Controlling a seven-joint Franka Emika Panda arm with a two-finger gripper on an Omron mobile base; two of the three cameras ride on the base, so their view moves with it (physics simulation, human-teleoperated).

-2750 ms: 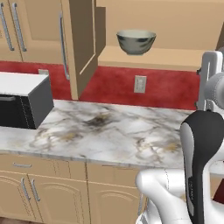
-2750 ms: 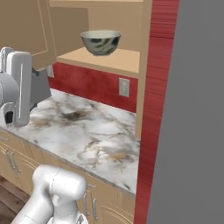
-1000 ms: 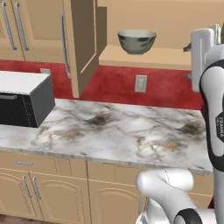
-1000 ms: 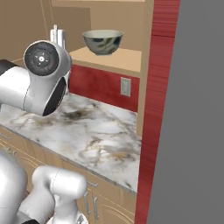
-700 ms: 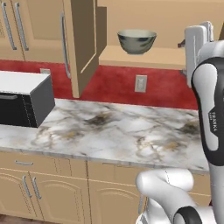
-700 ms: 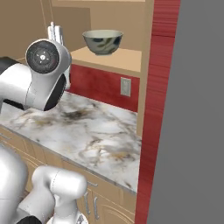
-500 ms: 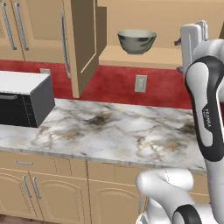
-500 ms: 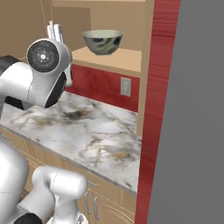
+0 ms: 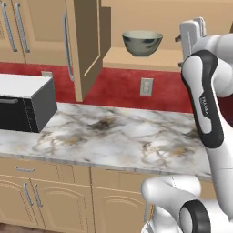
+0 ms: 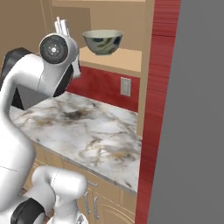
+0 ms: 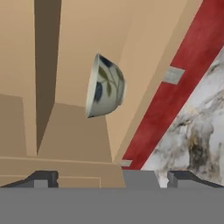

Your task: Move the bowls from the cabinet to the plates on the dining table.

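On the cabinet shelf, behind the open door, the grey-green bowl sits upright near the front edge, above the red backsplash and a wall outlet. The marble counter runs below it, with a microwave at its left end.

The gripper is raised to about shelf height, to the right of the bowl in the left base view and well apart from it. In the hand view its two tips stand wide apart at the bottom edge with nothing between them, so the jaws are fully spread and hold nothing. That view is rolled, so the bowl appears on its side; it lies ahead of the fingers and a little off their centre line.

As far as these pictures go, the task looks to be at its start. This bowl is not yet grasped or lifted, and the tan bowl, the plates and the dining table cannot be made out here, so whether anything has already been delivered cannot be told. What is left, judging from this: close in on the bowl, take it by the rim, carry it to a plate, then do the same for the other bowl.
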